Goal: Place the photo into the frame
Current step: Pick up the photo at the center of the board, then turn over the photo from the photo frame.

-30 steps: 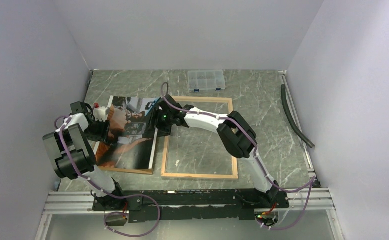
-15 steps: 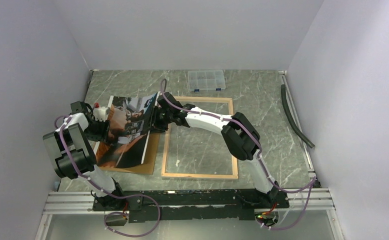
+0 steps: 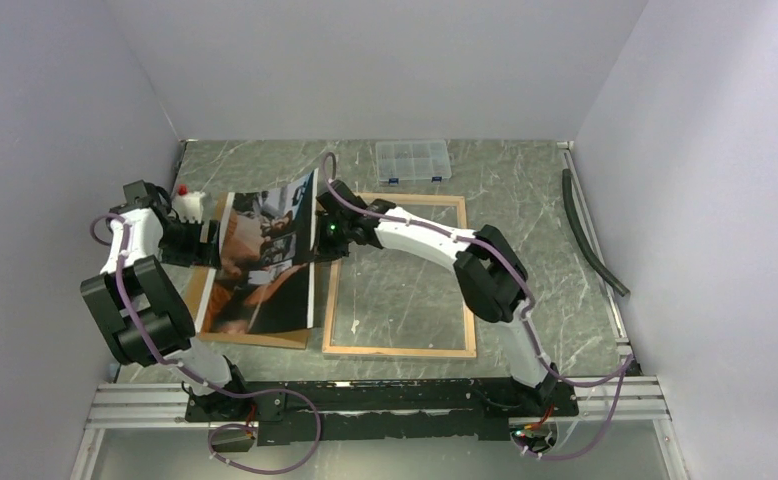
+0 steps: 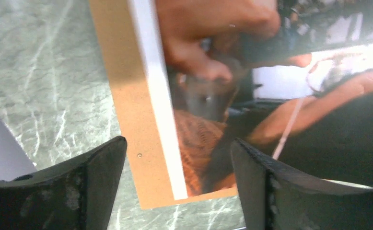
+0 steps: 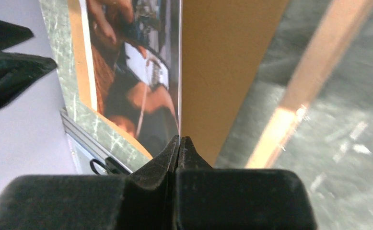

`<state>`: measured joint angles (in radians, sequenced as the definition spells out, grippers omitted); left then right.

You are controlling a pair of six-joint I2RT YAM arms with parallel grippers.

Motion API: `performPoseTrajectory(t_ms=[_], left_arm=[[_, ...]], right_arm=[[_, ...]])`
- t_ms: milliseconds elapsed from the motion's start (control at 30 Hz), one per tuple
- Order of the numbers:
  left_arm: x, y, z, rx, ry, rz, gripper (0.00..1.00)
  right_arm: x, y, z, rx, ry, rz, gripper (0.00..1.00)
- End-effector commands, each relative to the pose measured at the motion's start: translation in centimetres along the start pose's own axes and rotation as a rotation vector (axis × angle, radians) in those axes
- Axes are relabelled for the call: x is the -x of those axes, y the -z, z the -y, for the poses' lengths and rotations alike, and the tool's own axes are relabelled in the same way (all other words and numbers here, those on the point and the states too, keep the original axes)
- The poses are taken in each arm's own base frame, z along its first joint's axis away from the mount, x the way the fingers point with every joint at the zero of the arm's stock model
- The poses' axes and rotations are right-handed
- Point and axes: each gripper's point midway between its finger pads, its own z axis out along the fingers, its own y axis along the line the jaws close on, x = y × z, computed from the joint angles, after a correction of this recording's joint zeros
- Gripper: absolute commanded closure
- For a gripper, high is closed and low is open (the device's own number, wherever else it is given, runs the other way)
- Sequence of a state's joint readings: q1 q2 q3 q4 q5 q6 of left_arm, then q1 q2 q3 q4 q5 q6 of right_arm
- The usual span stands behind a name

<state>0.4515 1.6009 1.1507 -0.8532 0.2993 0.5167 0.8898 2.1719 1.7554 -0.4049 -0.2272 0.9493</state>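
Observation:
The photo [image 3: 265, 262], a dark print of people with orange tones, lies tilted over the brown backing board [image 3: 203, 292], its right edge raised. My right gripper [image 3: 320, 238] is shut on that raised edge; in the right wrist view the thin photo [image 5: 136, 86] runs edge-on into the closed right gripper [image 5: 180, 142]. My left gripper [image 3: 203, 240] stands open just left of the photo's left edge. In the left wrist view the photo [image 4: 280, 105] and board [image 4: 127, 96] lie below the left gripper [image 4: 177, 184], which holds nothing. The wooden frame [image 3: 402, 198] lies flat to the right.
A clear plastic compartment box [image 3: 413, 160] sits at the back of the table. A black hose [image 3: 590, 235] runs along the right wall. Grey walls close in on three sides. The frame's wooden rail [image 5: 309, 81] lies just right of the board [image 5: 223, 62].
The right gripper closed on the photo's right edge and lifted it higher. The left gripper opened wider and rose straight up, off the photo.

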Motion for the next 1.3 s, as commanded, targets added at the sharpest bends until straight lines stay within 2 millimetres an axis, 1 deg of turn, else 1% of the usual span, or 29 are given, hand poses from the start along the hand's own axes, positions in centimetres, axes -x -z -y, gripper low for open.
performPoseTrajectory(t_ms=[0,33,100,167,267,333,367,400,433,500,533,567,667,767,833,900,967,1100,1200,1267], left_arm=[[2.4,3.5,0.6,-0.011,0.034,0.090,0.06],[2.8,3.9,0.5,-0.008,0.043,0.102,0.06],[3.4,4.4,0.4,-0.005,0.054,0.124,0.06],[3.8,4.6,0.5,-0.016,0.064,0.137,0.06],[4.2,4.6,0.7,-0.039,0.084,0.142,0.06],[4.4,4.5,0.7,-0.043,0.089,0.150,0.06],[4.4,4.4,0.8,-0.045,0.088,0.153,0.06],[4.4,4.3,0.8,-0.045,0.091,0.154,0.06],[4.4,4.3,0.9,-0.046,0.091,0.154,0.06],[4.3,4.3,0.9,-0.048,0.094,0.151,0.06],[4.3,4.3,0.9,-0.050,0.093,0.150,0.06],[4.3,4.3,0.9,-0.048,0.090,0.150,0.06],[4.0,4.3,0.9,-0.038,0.081,0.152,0.06],[3.8,4.2,0.8,-0.032,0.080,0.148,0.06],[3.6,4.0,0.8,-0.031,0.080,0.141,0.06],[3.6,4.0,0.8,-0.029,0.076,0.144,0.06],[3.6,4.0,0.7,-0.023,0.075,0.146,0.06],[3.6,4.1,0.6,-0.013,0.073,0.149,0.06],[3.6,4.2,0.5,-0.005,0.070,0.154,0.06],[3.5,4.3,0.6,-0.006,0.070,0.157,0.06]], right_arm=[[4.6,11.0,-4.0,-0.021,0.200,0.215,1.00],[5.0,13.3,-4.0,-0.053,0.255,0.248,1.00],[5.8,18.1,-3.2,-0.151,0.324,0.318,1.00],[6.1,22.6,-2.2,-0.245,0.375,0.370,1.00],[6.3,28.6,-0.7,-0.398,0.455,0.434,1.00],[6.1,31.6,-0.3,-0.480,0.505,0.469,1.00],[6.1,32.9,-0.4,-0.521,0.530,0.496,1.00],[5.7,33.5,-0.2,-0.580,0.569,0.491,1.00],[5.6,34.1,-0.6,-0.620,0.601,0.505,1.00],[4.9,33.4,-1.4,-0.690,0.683,0.488,1.00],[4.4,32.6,-1.9,-0.708,0.719,0.478,1.00],[3.6,31.1,-2.1,-0.716,0.760,0.446,1.00],[1.4,27.0,-1.6,-0.792,0.858,0.359,1.00],[-1.0,23.2,-1.4,-0.826,0.945,0.279,1.00],[-2.7,21.1,-1.2,-0.837,0.992,0.226,1.00],[-3.8,19.6,-0.6,-0.852,1.012,0.183,1.00],[-4.8,18.1,-0.1,-0.846,0.996,0.136,1.00],[-7.3,15.1,0.4,-0.777,0.894,0.038,1.00],[-8.2,13.8,1.1,-0.764,0.815,-0.003,1.00],[-8.2,13.8,1.7,-0.766,0.742,-0.013,1.00]])
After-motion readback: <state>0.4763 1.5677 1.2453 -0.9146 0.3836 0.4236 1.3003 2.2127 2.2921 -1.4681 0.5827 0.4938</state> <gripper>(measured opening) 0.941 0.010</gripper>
